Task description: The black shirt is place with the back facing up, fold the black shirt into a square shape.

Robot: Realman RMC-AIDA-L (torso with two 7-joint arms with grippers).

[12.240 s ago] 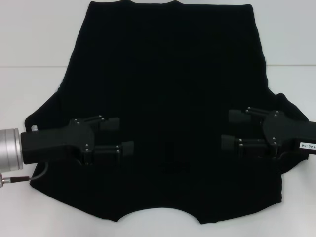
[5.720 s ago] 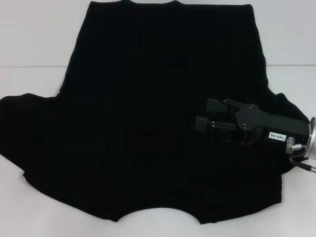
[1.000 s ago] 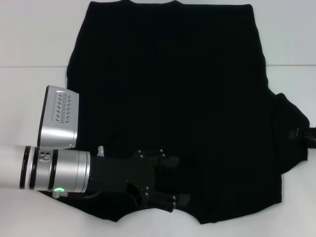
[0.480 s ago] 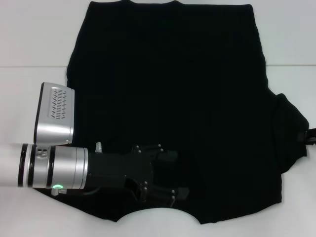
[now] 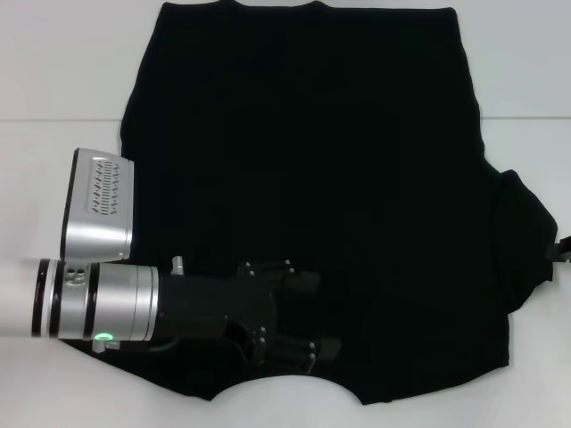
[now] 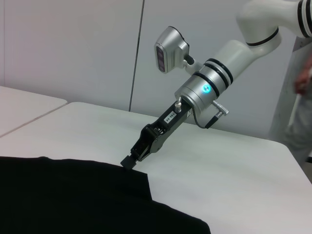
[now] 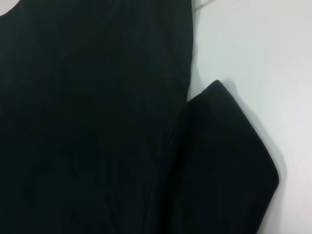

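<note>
The black shirt (image 5: pixel 339 160) lies flat on the white table, neckline toward me, and its left side ends in a straight folded edge. My left gripper (image 5: pixel 314 316) reaches in from the left, low over the shirt beside the neckline. It is open, with fingers spread above the fabric. The right sleeve (image 5: pixel 526 232) still sticks out on the table and also shows in the right wrist view (image 7: pixel 229 161). My right gripper (image 5: pixel 562 251) shows only as a sliver at the right edge. In the left wrist view, this right gripper (image 6: pixel 129 160) tilts down with its tip at the shirt's (image 6: pixel 63 195) edge.
The white table (image 5: pixel 53 80) borders the shirt on the left, right and near side. My left arm's silver forearm and wrist camera (image 5: pixel 98 209) lie over the table's lower left. A table seam runs across behind the shirt.
The left sleeve, spread out earlier, now lies folded over the body. In the last second my left gripper stayed in place, and the right gripper edged toward the right border.
</note>
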